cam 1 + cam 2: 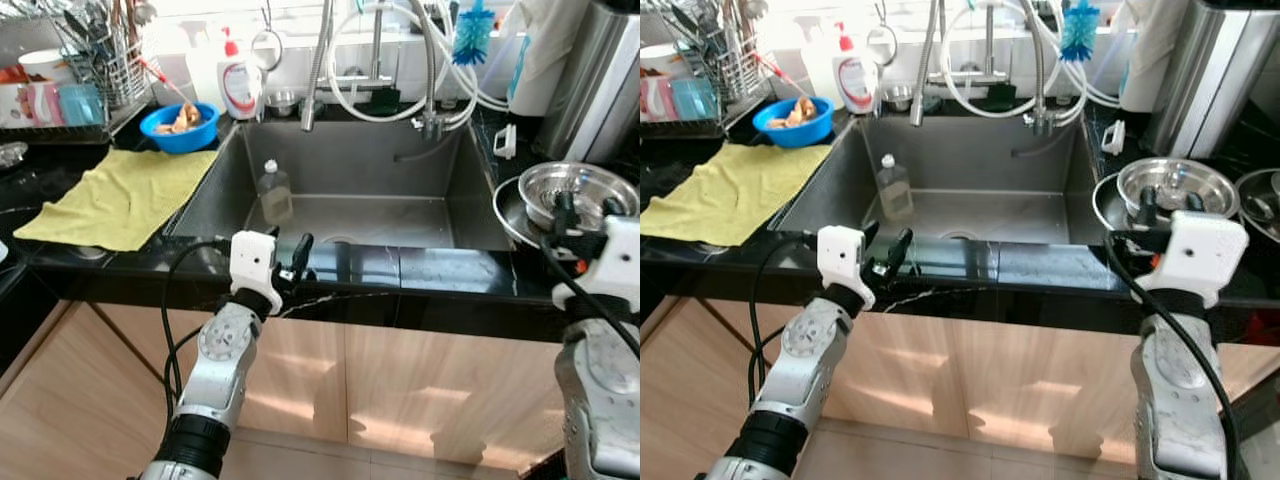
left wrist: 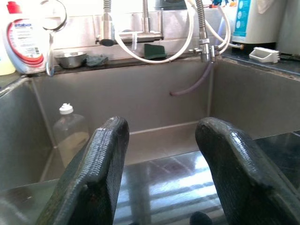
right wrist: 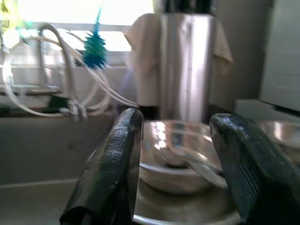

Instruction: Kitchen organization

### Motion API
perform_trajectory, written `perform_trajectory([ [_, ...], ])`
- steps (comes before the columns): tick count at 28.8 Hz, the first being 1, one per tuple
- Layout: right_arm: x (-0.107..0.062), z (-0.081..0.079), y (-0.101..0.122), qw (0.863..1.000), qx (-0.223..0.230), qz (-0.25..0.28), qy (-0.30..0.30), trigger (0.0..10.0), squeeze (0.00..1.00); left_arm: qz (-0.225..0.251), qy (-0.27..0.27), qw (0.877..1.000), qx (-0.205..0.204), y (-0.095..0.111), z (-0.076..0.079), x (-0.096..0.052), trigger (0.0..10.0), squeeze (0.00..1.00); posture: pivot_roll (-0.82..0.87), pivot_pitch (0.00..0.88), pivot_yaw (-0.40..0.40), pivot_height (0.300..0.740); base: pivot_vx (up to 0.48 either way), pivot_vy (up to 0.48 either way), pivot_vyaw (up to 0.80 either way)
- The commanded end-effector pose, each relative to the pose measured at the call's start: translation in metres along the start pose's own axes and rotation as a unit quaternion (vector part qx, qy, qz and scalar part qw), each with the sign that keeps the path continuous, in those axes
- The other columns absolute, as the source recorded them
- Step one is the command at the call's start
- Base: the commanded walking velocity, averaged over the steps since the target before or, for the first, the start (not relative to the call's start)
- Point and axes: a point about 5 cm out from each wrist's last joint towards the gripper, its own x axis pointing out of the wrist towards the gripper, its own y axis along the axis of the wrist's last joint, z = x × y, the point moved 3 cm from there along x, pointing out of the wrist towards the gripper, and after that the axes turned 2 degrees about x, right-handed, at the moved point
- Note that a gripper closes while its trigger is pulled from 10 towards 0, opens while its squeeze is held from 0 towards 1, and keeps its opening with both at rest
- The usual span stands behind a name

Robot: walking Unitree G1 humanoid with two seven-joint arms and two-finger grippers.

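Note:
A steel sink point(image 1: 360, 160) is set in the black counter before me. A clear plastic bottle point(image 1: 273, 190) with a white cap stands inside it near the left wall. My left gripper point(image 1: 288, 266) hovers open over the sink's front rim, pointing at the basin, with nothing between its fingers point(image 2: 101, 154). At the right, a shiny steel bowl point(image 1: 578, 190) holding a fork rests on a steel plate point(image 1: 506, 212). My right gripper point(image 1: 588, 214) is open just in front of that bowl, its fingers point(image 3: 119, 159) apart on either side of it and not touching.
A yellow cloth point(image 1: 125, 195) lies left of the sink, with a blue bowl point(image 1: 180, 127) of food scraps and a dish rack point(image 1: 90, 70) behind it. A soap bottle point(image 1: 240, 85), faucet hoses point(image 1: 380, 70), a blue brush point(image 1: 473, 35) and a tall steel canister point(image 1: 590, 80) line the back.

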Motion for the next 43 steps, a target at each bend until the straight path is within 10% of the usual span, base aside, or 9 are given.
perform_trajectory([
  [1, -0.001, 0.003, 0.005, 1.0, 0.003, -0.001, -0.01, 10.0, 0.0, -0.001, -0.004, 1.0, 0.004, 0.002, 0.0, 0.002, 10.0, 0.0, -0.18, 0.0, 0.097, 0.74, 0.0, 0.0, 0.0],
  [43, 0.008, 0.005, -0.018, 0.997, 0.006, -0.074, -0.035, 10.0, 0.0, -0.003, -0.007, 1.0, 0.005, 0.001, 0.001, 0.0, 10.0, 0.0, -0.16, 0.0, 0.096, 0.74, 0.0, 0.0, 0.0],
])
